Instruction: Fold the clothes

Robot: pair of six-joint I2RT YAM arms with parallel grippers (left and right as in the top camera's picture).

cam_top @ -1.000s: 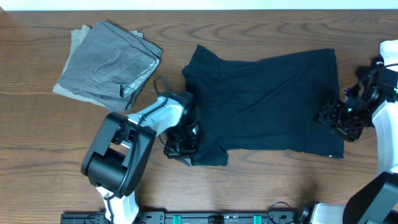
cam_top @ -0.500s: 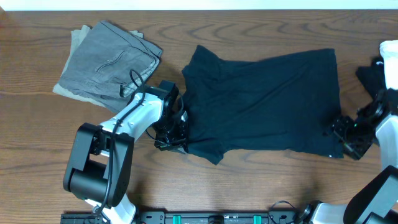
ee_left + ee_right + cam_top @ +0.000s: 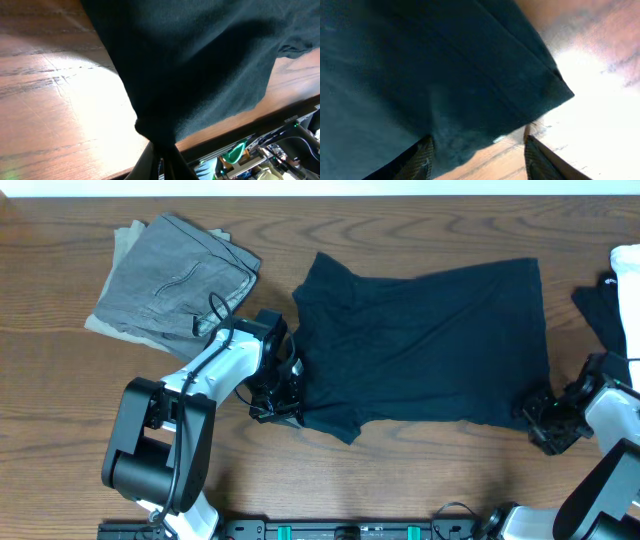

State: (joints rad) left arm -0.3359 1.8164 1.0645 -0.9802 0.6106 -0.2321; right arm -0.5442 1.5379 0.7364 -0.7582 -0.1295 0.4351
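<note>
a: where is the shirt?
b: the black t-shirt (image 3: 430, 345) lies spread on the table (image 3: 420, 490), middle to right, sleeves to the left and hem to the right. the grey folded garment (image 3: 175, 285) sits well apart at the far left.
a: and the pincers?
b: the left gripper (image 3: 278, 405) is clamped together on the near left sleeve, and its wrist view shows cloth bunched into the fingertips. the right gripper (image 3: 548, 423) is at the near right hem corner, its 2 fingers apart with the cloth edge between them.
a: which step, then?
b: i'd say taking hold for the 1st fold. next, the right one must close on that corner. then both should lift evenly and carry the near edge across.
</note>
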